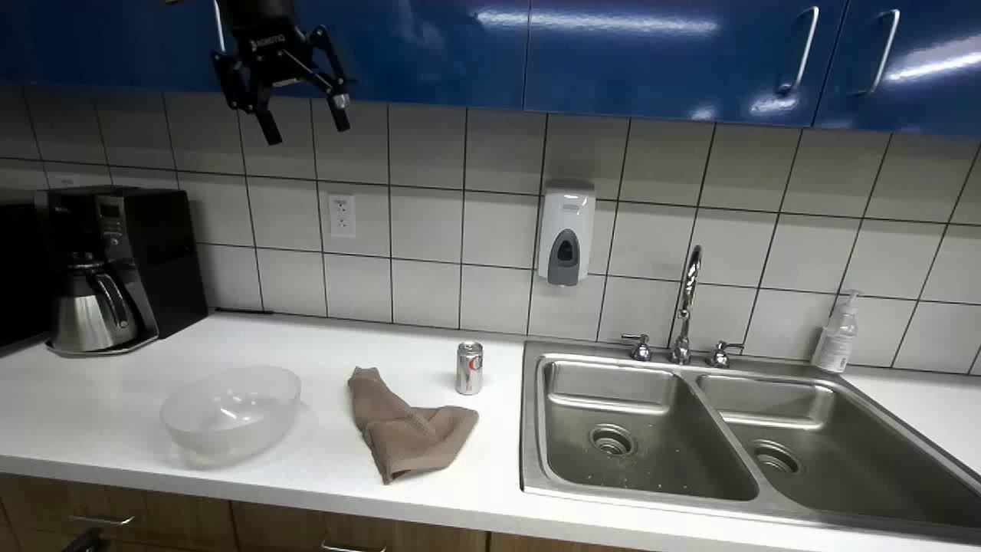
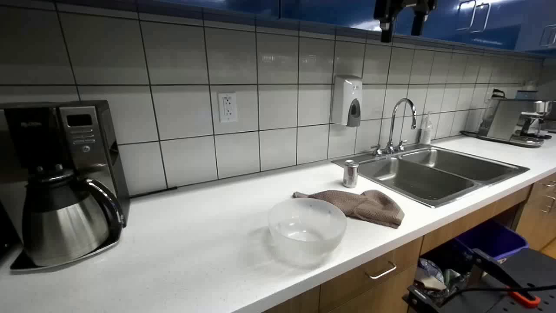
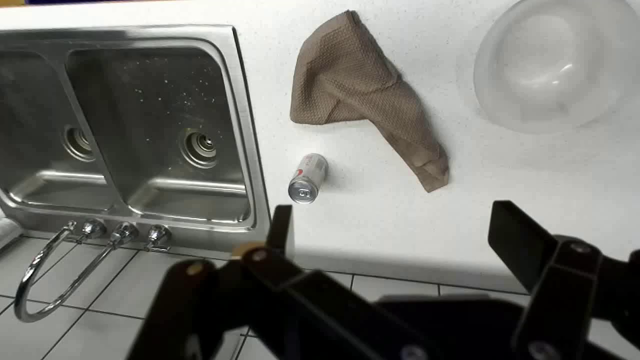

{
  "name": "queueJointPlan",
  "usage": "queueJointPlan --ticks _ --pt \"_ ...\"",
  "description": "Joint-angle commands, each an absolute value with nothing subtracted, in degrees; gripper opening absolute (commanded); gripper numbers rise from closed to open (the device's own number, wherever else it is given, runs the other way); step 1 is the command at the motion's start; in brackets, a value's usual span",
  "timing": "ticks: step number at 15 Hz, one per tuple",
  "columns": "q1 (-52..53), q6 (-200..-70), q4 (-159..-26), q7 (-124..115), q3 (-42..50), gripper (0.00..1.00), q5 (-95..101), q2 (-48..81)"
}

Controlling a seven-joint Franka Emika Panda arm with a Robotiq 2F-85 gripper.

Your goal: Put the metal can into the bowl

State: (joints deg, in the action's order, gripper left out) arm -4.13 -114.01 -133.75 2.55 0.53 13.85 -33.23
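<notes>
The metal can (image 1: 469, 369) stands upright on the white counter beside the sink in both exterior views (image 2: 350, 174). It also shows in the wrist view (image 3: 309, 177), near the left fingertip in the picture but far below it. The clear whitish bowl (image 1: 230, 414) stands near the counter's front edge in both exterior views (image 2: 304, 250). It sits at the top right of the wrist view (image 3: 555, 107) and looks empty. My gripper (image 1: 308, 132) hangs high above the counter by the blue cabinets. Its fingers are wide apart in the wrist view (image 3: 390, 220) with nothing between them.
A brown cloth (image 1: 414, 429) lies between the bowl and the can. The steel sink (image 1: 651, 491) with its faucet (image 1: 686, 307) is beside the can. A coffee maker with a steel carafe (image 2: 65, 221) stands at the other end. Blue cabinets (image 1: 651, 61) and a soap dispenser (image 1: 565, 230) are on the wall.
</notes>
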Motion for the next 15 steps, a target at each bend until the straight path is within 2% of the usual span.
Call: queueJointPlan --ticks 1,7,15 --pt "-3.8 -113.8 -133.6 2.4 0.8 1.00 14.0 -33.2" --pt "-3.8 -114.6 -134.3 2.3 0.7 1.00 14.3 -32.7" --pt "-5.7 -125.2 -143.3 -3.2 0.0 1.00 17.3 -27.0"
